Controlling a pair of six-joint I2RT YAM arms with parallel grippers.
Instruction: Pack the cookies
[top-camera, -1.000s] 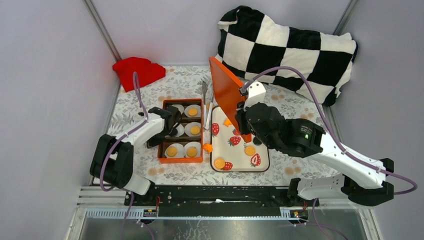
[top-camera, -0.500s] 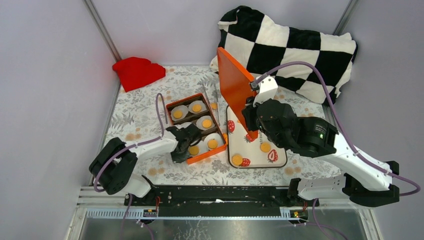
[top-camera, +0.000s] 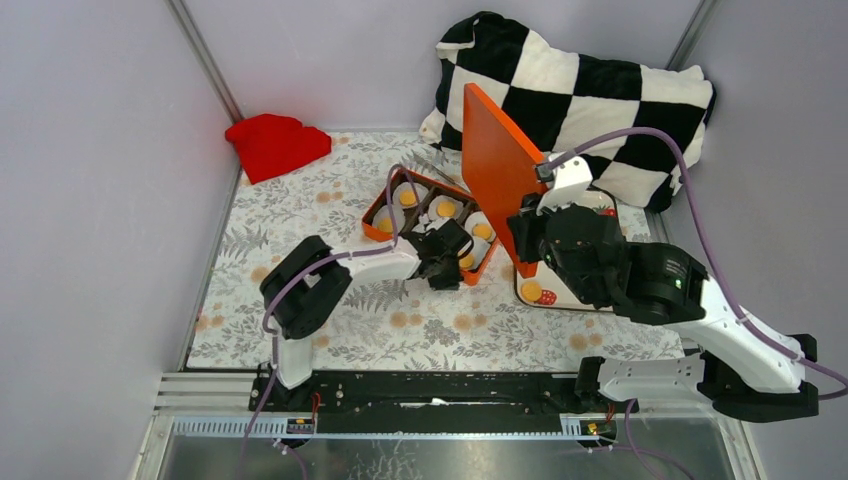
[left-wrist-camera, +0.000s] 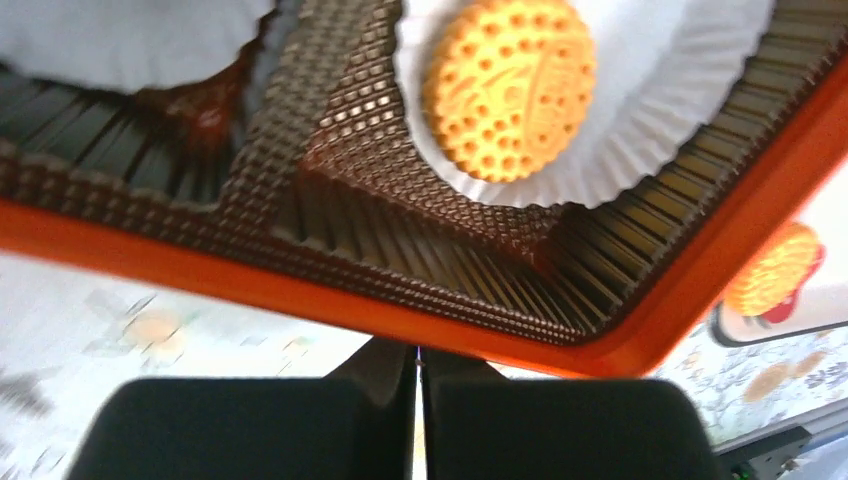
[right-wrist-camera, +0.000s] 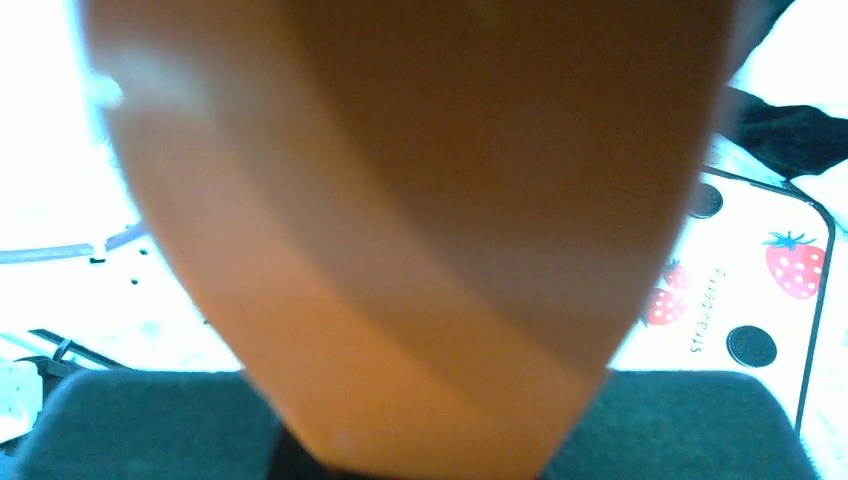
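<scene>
Two pincers: left pincer (left-wrist-camera: 415, 350) and right pincer (right-wrist-camera: 415, 440), each closed at an orange part.
Left pincer: fully closed, tips against the near rim of the orange rectangular cardboard box (left-wrist-camera: 250, 285). Can't tell if the wall is pinched.
Right pincer: narrow gap, clamped on one edge of the flat orange lid (top-camera: 500, 160), which stands upright on edge.
Box: mid floral-print surface (top-camera: 300, 215), toward the far edge, skewed. It has a brown ribbed liner and white pleated paper cups (left-wrist-camera: 650, 120).
Cookies: round golden-orange perforated cookies (left-wrist-camera: 510, 85), one per visible cup. More lie loose on the white strawberry-print tray (right-wrist-camera: 760, 290) just right of the box, plus two black ones (right-wrist-camera: 751, 345).
Corners: checkered cushion (top-camera: 590, 100) far right, red cloth (top-camera: 277, 143) far left.
</scene>
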